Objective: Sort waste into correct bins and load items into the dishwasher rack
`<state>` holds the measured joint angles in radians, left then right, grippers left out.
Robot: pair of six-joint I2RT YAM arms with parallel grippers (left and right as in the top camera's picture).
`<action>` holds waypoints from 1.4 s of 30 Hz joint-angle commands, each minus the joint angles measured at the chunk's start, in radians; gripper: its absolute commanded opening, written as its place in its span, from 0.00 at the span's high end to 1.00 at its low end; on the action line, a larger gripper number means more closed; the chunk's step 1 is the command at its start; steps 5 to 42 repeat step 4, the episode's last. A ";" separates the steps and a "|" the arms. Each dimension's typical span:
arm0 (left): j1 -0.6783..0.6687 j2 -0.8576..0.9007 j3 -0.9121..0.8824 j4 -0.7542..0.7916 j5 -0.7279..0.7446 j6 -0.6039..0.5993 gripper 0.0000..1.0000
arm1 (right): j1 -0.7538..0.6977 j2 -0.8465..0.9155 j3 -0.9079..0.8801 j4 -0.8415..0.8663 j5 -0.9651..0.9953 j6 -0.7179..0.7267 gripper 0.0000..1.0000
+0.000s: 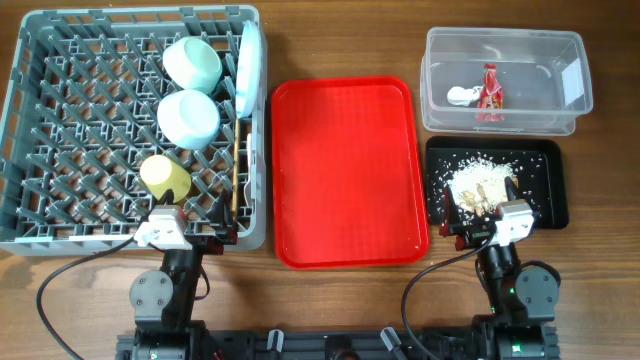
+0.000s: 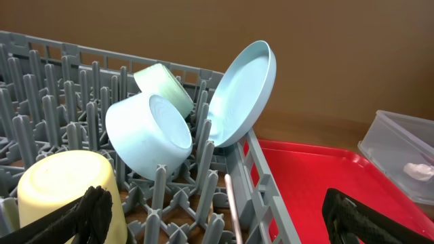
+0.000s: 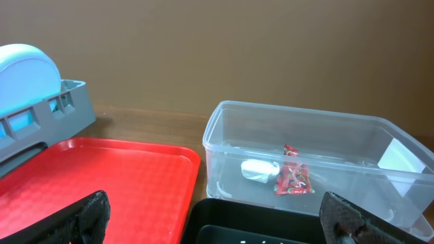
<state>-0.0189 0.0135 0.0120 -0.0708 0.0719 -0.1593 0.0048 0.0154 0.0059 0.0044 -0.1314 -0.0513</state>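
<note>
Wooden table (image 1: 330,40): yellow cup (image 2: 61,183) beside left tool (image 2: 213,203) (spread wide, like right tool (image 3: 213,207)).

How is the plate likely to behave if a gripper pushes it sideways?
The plate stands on edge, tilted, in the rack, so a sideways push would probably tip it over. It looks rigid and glossy, so it may be slippery to grip. Its thin rim suggests that it is fairly light.
</note>
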 commanded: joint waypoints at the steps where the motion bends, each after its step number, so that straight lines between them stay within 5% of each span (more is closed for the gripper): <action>1: -0.003 -0.011 -0.006 -0.004 -0.018 -0.006 0.00 | -0.005 -0.011 -0.001 0.005 -0.016 -0.013 0.00; 42: -0.003 -0.011 -0.006 -0.004 -0.018 -0.006 0.00 | -0.005 -0.011 -0.001 0.005 -0.016 -0.013 0.00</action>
